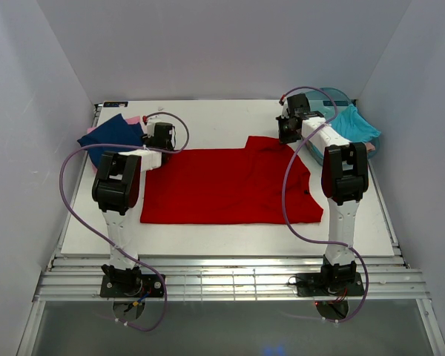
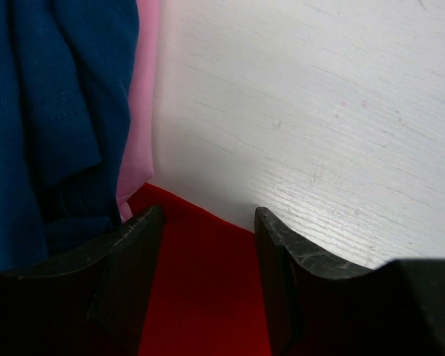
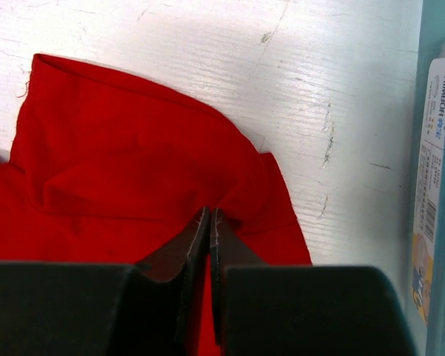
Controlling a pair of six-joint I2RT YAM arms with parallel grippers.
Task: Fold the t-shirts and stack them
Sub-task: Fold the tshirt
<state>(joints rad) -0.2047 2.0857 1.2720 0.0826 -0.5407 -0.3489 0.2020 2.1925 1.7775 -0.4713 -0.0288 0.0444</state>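
Red t-shirt (image 3: 133, 163) in tight right hand (image 3: 210, 215)

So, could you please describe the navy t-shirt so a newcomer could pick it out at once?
Start at the white table and go to its far left corner, beside the left gripper. The navy t-shirt lies bunched there on a pink t-shirt; it is the only dark blue cloth, unlike the flat red t-shirt.

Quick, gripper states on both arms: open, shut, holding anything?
Left gripper: open, jaws apart over a corner of the red t-shirt, gripping nothing.
Right gripper: shut, pinching a fold of the red t-shirt.
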